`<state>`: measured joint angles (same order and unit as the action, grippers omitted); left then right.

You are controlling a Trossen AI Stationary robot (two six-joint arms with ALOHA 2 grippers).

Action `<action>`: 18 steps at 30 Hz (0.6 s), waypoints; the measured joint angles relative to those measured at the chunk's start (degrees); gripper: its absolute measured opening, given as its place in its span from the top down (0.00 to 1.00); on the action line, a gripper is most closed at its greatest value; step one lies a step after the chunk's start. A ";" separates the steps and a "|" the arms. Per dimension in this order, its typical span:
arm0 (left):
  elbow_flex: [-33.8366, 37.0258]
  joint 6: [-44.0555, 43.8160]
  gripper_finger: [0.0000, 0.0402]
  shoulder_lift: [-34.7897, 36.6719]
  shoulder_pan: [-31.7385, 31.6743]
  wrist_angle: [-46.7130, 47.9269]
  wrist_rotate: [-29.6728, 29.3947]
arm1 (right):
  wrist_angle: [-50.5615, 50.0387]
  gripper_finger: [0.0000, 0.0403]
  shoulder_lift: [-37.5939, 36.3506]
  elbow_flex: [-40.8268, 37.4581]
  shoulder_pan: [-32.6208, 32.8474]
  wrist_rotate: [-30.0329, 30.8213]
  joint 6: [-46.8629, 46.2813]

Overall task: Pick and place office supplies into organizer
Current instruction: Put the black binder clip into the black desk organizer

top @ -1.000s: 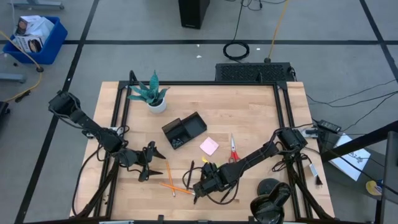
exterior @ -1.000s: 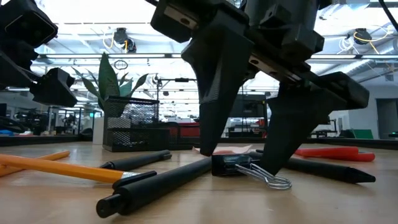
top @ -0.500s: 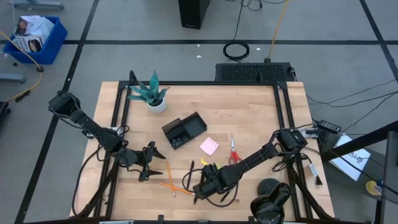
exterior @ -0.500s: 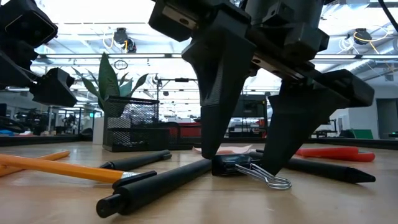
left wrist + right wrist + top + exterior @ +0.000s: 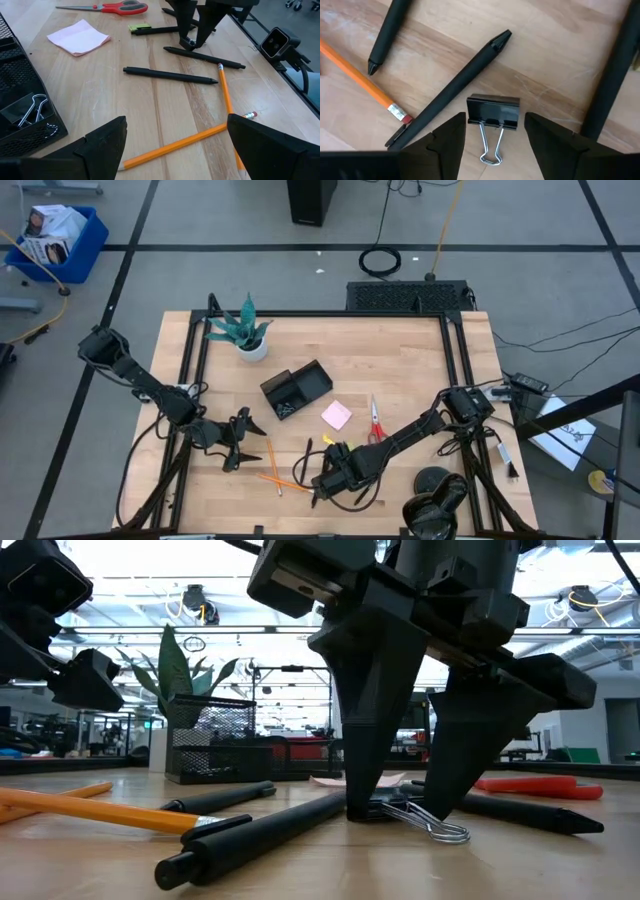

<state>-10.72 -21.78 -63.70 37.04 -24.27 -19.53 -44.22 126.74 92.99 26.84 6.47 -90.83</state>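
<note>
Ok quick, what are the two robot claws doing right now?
Left gripper: open, holding nothing.
Right gripper: open around the black binder clip, not gripping yet.

A light wooden butcher-block table (image 5: 400,360) with a black metal frame stands on a grey floor (image 5: 200,220) crossed by dark tape lines. A blue plastic bin (image 5: 60,242) holding white packaging sits at the far left; a black box-shaped unit (image 5: 311,200) stands beyond the table, near a coiled black cable (image 5: 381,261). A black perforated panel (image 5: 405,296) lies against the table's far edge. From table height, bright ceiling strip lights (image 5: 150,585) glow over a large open workshop (its far reaches cluttered and hard to make out).
</note>
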 joint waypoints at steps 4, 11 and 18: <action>0.00 -0.04 0.13 0.00 0.00 0.00 -0.02 | -0.52 0.50 1.17 0.00 -0.27 -0.38 1.26; 0.00 -0.42 0.13 0.00 0.00 0.00 -0.02 | -0.38 0.50 2.97 0.13 -0.56 -2.86 1.75; 0.00 -0.48 0.13 0.00 0.00 0.00 -0.02 | -1.61 0.51 2.97 0.11 -0.57 -3.10 1.58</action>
<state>-10.72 -22.26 -63.70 37.04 -24.27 -19.55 -45.83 129.71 93.10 26.28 3.37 -89.25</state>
